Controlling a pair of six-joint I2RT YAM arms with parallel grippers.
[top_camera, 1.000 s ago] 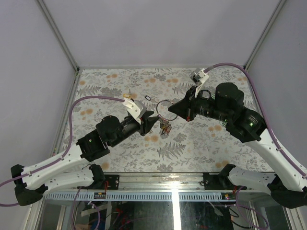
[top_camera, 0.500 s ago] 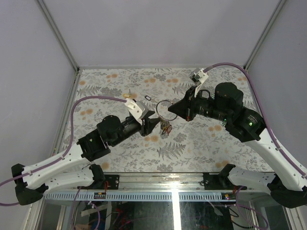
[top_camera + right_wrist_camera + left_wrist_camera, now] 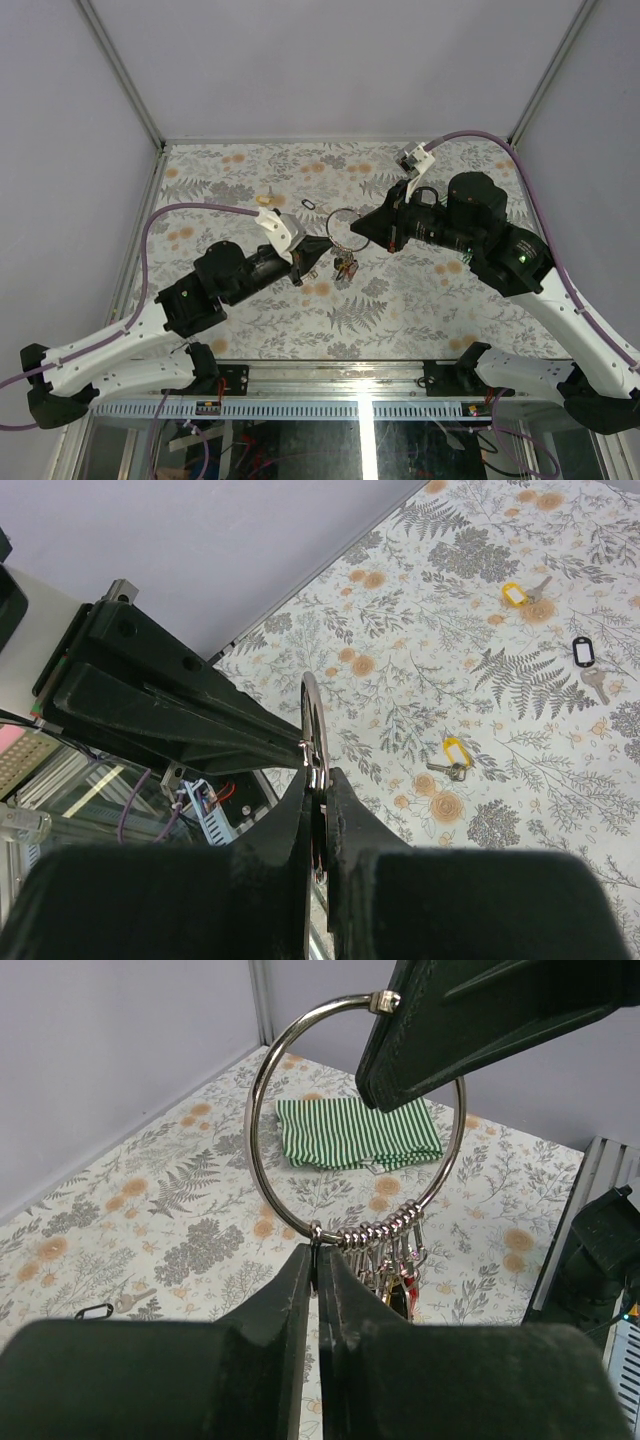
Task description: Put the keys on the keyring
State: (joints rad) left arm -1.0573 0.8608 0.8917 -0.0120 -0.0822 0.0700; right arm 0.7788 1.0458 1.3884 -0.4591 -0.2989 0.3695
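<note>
Top external view showed the floral surface [image 3: 420,300], with the left arm [image 3: 215,280] reaching in from the near left and the right arm [image 3: 480,225] from the right. Their tips met over the middle.

Left wrist view showed a green striped cloth [image 3: 350,1130] lying flat on the surface behind the ring.

The keyring [image 3: 251,1110] was held upright in the air between the two arms. The right jaws were clamped on its top, beside the small clasp. The left jaws were pressed together on its lower edge, just left of the keys [image 3: 395,1270]. These hung in a tight bunch from small clips on the ring's bottom, with a bit of red showing among them.

Right wrist view showed loose keys lying apart on the surface below: a yellow-tagged key [image 3: 455,752], a second yellow one [image 3: 515,592] and a black-tagged key [image 3: 583,652].
</note>
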